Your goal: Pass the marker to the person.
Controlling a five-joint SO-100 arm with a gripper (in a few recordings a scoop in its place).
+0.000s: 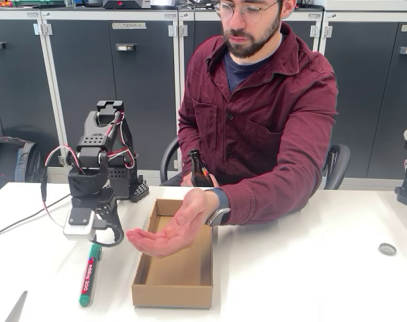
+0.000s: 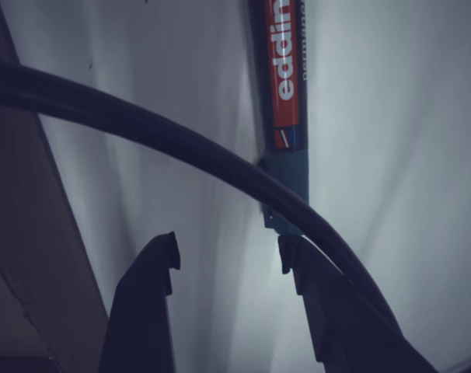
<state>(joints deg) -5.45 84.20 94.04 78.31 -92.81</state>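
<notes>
The thick green marker with its red label band lies flat on the white counter, its near end just under the black end effector, whose jaws hang apart and empty. In the wrist view the marker sits by one fingertip, off-centre. The person's hand waits palm-up over the brown cardboard box, beside the arm; open counter surrounds the marker.

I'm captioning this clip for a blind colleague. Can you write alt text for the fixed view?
A robot arm's open gripper hangs just above the top end of a green marker lying on a white table. Beside it, a seated person holds an open hand, palm up, over a shallow cardboard box.
</notes>
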